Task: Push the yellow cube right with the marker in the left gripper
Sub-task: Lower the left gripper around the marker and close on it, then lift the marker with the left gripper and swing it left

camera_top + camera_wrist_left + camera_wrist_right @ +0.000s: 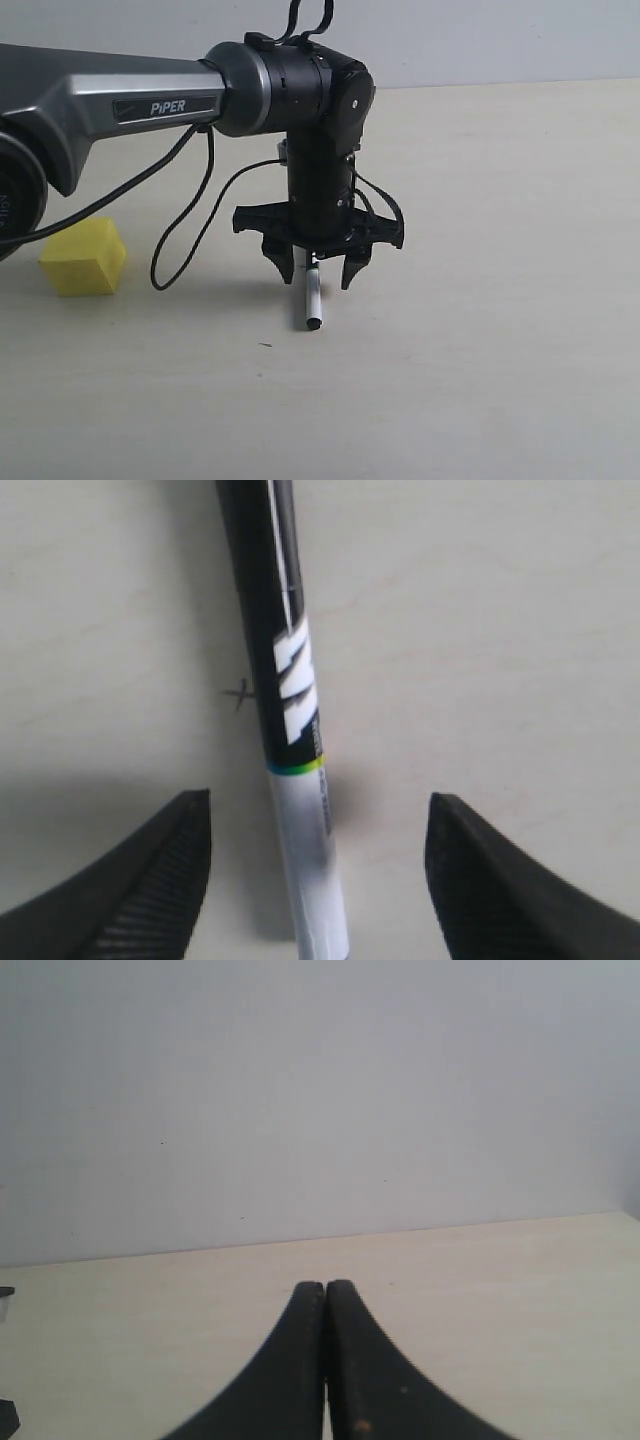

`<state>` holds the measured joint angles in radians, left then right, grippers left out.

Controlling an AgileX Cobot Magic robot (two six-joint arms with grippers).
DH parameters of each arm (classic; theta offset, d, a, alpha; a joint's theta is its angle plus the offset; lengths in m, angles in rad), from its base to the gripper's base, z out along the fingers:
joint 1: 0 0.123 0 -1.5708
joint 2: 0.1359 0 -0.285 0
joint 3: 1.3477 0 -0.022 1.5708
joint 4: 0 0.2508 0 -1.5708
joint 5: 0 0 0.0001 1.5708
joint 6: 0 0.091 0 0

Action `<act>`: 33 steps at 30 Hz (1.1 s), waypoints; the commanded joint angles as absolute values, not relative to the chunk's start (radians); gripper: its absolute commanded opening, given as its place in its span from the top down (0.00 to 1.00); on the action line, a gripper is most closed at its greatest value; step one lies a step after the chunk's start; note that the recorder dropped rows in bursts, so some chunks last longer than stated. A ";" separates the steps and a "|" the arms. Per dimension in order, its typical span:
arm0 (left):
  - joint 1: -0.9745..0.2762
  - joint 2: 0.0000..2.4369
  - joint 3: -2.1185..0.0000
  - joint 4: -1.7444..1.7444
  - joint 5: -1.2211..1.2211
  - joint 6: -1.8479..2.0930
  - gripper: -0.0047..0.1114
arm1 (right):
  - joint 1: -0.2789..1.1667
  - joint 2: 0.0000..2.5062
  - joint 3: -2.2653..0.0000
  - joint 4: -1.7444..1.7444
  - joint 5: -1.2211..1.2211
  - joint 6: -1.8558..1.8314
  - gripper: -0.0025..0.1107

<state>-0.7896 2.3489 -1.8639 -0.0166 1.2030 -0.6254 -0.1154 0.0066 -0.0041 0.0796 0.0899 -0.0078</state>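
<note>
— What is the yellow cube (83,258) like?
— Like foam, matt, not shiny. The marker (290,680) is smooth, glossy plastic.
— And the table (500,300)?
— Pale, smooth, dull. The fingers (150,890) of the left gripper (316,280) are black with tiny ridges. The arm (100,95) is smooth grey, a bit shiny.

left gripper (318,282) with jaws spread, straddling marker (311,302), yellow cube (83,258) well apart

Bright, even, diffuse light throughout. Soft shadows lie on the desk (480,380) under the arm (100,100) and beside the marker (290,680). The left wrist view is slightly blurred, its fingers (150,880) soft-edged.
</note>
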 commanded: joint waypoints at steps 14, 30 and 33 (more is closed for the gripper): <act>-0.793 2.351 -1.825 -0.025 1.187 -0.628 0.44 | -0.123 0.000 0.000 0.079 0.087 -0.007 0.98; -0.790 2.295 -1.984 0.000 1.221 -0.254 0.96 | -0.123 0.000 0.000 0.078 0.087 -0.007 0.98; -0.790 2.211 -1.981 0.028 1.221 -0.084 0.96 | -0.123 0.000 0.000 0.078 0.087 -0.007 0.98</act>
